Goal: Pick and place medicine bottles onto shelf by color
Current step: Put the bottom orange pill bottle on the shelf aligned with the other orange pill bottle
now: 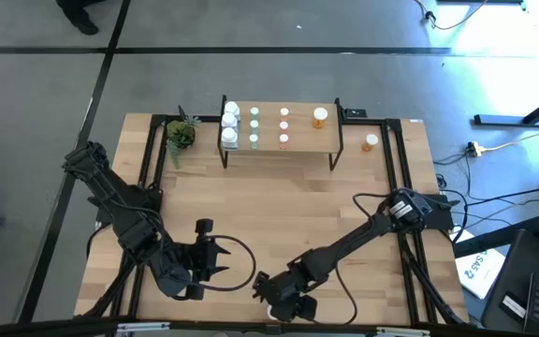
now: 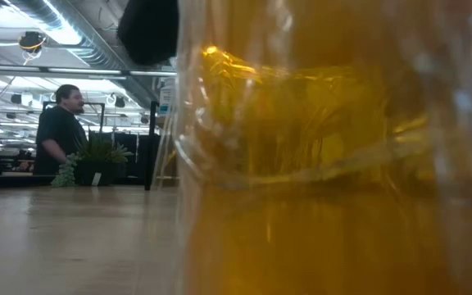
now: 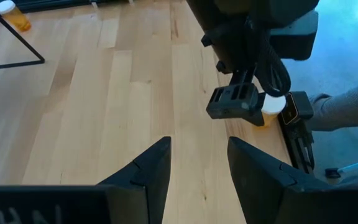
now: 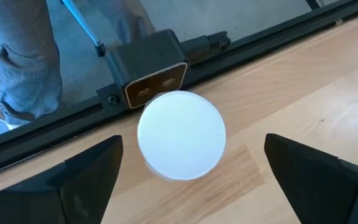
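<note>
A: Orange plastic fills most of the low view: a see-through orange bottle stands right against that camera, at the near edge of the counter.

B: And from the right wrist?

A: Its round white cap is seen from above, plain and smooth, between the two dark fingers. The right hand is wide open with a finger on either side of the bottle, neither touching it.

B: What about the other arm?

A: The left hand sits high over the near part of the counter, to the left of the right one. Its fingers stand partly apart with bare wood between them, holding nothing.

B: Where are the rest of the bottles?

A: On the shelf at the far side of the counter, a pale wood plank on thin black legs. White bottles crowd its left end, then a column of pale green ones, then pink-red ones, and one orange bottle on the shelf near its right end.

B: Anything loose?

A: A second loose orange bottle stands on the counter just right of the shelf. A small potted plant sits off the shelf's left end. A person stands in the room beyond.
</note>
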`<state>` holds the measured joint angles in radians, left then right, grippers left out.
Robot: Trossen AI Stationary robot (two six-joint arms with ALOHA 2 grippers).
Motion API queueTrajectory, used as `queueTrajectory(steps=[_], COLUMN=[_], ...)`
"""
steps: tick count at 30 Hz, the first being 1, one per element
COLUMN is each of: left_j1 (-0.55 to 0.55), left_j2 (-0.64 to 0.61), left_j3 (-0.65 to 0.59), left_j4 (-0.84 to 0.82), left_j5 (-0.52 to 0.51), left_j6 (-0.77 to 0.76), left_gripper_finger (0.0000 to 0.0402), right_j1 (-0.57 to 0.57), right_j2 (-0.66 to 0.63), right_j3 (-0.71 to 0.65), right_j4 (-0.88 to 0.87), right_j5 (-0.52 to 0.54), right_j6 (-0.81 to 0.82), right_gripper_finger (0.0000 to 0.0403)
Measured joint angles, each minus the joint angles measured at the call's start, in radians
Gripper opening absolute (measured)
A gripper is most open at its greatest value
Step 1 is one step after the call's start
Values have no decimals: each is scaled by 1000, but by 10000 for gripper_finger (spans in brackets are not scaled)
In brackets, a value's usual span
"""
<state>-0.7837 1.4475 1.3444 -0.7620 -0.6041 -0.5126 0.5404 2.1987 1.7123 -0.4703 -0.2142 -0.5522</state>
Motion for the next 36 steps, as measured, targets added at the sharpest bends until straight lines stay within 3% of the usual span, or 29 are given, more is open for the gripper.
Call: queueTrajectory(steps=[24,36], left_j1=[0,0], left_j2=[0,0], left_j3=[0,0], left_j4=[0,0], left_j5=[0,0], left_j6=[0,0], left_gripper_finger=[151,151], right_j1=[0,6], right_j2=[33,33], right_j3=[0,0], right_j4=[16,19], right_j5=[0,0], right_j6=[49,47], right_gripper_finger=[387,272])
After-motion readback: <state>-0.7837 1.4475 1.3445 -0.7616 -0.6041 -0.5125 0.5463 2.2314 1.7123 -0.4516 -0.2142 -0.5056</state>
